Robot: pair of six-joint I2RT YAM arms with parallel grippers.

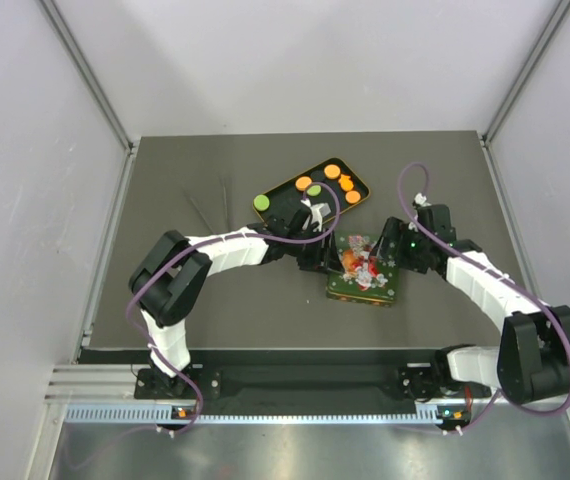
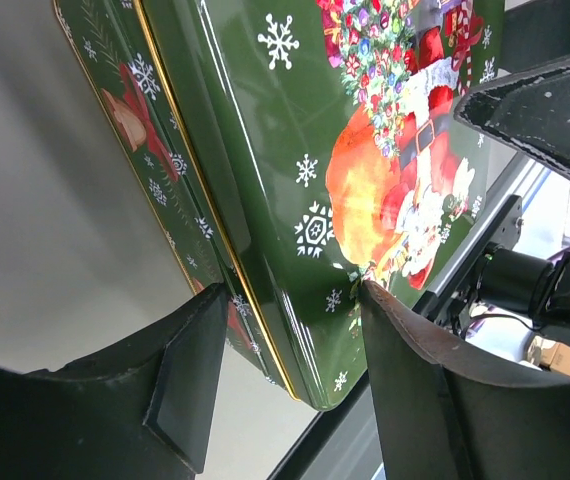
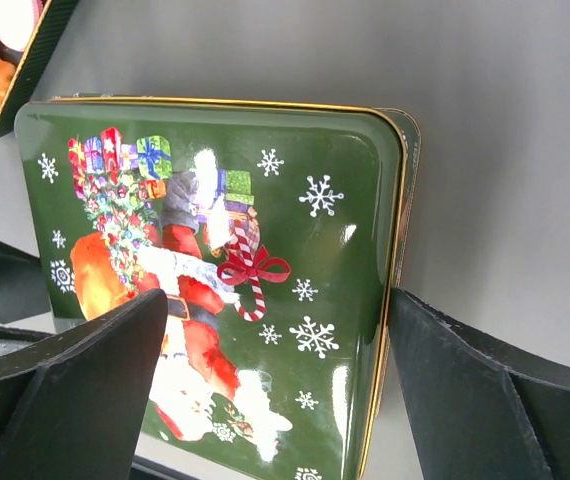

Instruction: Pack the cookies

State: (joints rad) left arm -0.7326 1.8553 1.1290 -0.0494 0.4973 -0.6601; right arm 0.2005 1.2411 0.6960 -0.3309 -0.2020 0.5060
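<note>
Top view: the cookies (image 1: 332,172) sat in a tray (image 1: 283,196) behind the tin (image 1: 363,272). The left gripper (image 1: 327,262) and right gripper (image 1: 397,262) flanked the tin.

Left wrist: the left gripper (image 2: 287,300) was partly open astride the tin (image 2: 265,170) edge.

Right wrist: the right gripper (image 3: 277,300) was wide across the tin's right edge.

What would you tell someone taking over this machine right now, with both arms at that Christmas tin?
Left hand: partly open, straddling a corner of the tin; no firm grip visible.
Right hand: open, one finger over the lid, the other beside the tin's right edge.
Cookies: orange and green ones, on the black tray behind the tin.
Done: nothing visibly packed. The lid is on, so the tin's inside is hidden.
Left: probably take the lid off, move the cookies in, then close it.
</note>
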